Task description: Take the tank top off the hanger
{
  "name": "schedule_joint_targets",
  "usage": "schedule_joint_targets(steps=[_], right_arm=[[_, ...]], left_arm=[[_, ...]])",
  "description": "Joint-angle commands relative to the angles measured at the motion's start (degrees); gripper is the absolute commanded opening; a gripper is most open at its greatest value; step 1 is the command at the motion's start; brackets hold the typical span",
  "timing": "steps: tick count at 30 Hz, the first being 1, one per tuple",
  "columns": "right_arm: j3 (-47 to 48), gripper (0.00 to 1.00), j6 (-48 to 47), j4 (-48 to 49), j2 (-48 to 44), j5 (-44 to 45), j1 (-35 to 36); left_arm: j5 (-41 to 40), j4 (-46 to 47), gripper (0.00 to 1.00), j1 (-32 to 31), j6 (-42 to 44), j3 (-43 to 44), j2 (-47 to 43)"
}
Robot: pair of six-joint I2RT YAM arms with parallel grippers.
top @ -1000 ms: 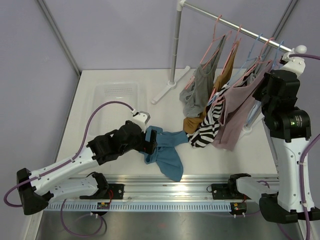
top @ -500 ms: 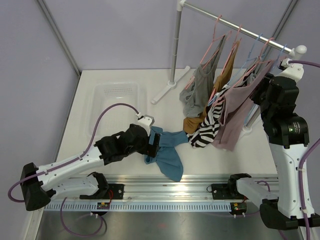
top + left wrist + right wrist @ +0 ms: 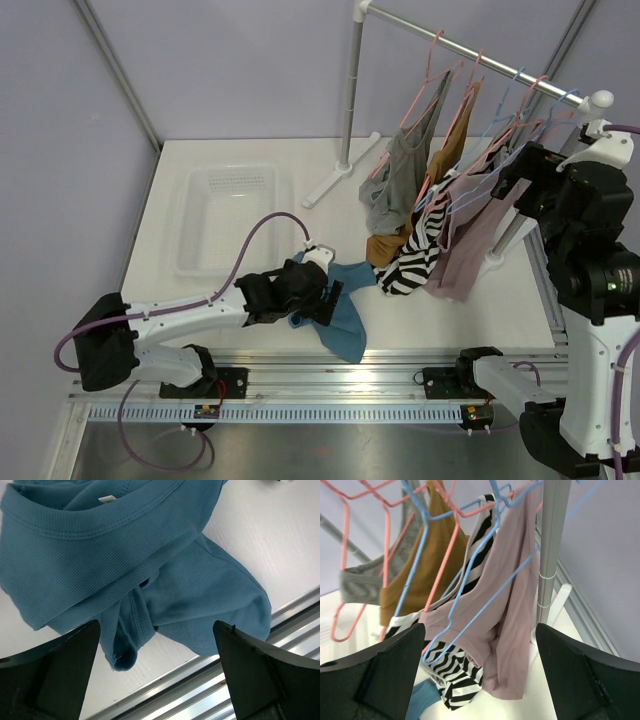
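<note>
Just left of the rack pole [image 3: 552, 545] we see a mauve tank top [image 3: 507, 605] draped on a pink hanger [image 3: 470, 581]. Farther left of the pole hang a striped top [image 3: 457, 677], a brown top [image 3: 427, 560] and what looks like a grey top [image 3: 362, 586]. Our right gripper [image 3: 480, 627] gapes wide, holding nothing.

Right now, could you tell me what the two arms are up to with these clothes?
The left fingers are spread open just above a blue tank top crumpled on the table, with no hanger visible in it. The right arm is raised by the rail, the right fingers open and empty, facing a mauve tank top on a pink hanger. A grey top, a brown top and a striped top hang alongside.
</note>
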Motion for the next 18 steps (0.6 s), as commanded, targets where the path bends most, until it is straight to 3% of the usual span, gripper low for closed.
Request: schedule_joint_targets(steps=[1,8,11,12,13,14,16,18], right_arm=[[6.20,0.99,-0.49,-4.47,-2.33,-4.93,-0.29],[6.39,0.99,-0.66,-5.62,-9.44,-18.61,-0.20],[5.25,0.99,-1.02,-4.92,-11.55,-25.74,-0.29],[4.90,0.99,-0.93,-4.48,-12.08,-26.55,-0.20],[4.46,0.99,-0.76,-4.22,-12.69,-26.91,-0.29],[4.11,0.99,-0.75,-3.69,-13.57,-27.08,-0.20],[3.23,0.99,-0.75,-3.34,-14.54,-27.17,-0.29],[2.88,1.00,-0.75,-3.25,-15.42,-27.96,-0.29]], left_arm=[[-2.69,4.96,0.99,-0.65,-1.64,0.10,3.74],[-2.34,9.79,0.99,-0.74,-1.91,0.63,14.46],[-1.11,12.52,0.89,-1.00,-1.91,0.89,19.39],[-0.76,13.05,0.75,-1.53,-1.91,1.07,20.44],[-0.75,13.66,0.40,-1.88,-2.17,1.33,21.84],[-1.36,13.67,0.23,-2.32,-2.52,1.77,22.21],[-2.59,12.97,0.00,-3.55,-2.79,2.30,21.60],[-4.26,11.57,0.00,-4.25,-2.88,3.96,20.28]])
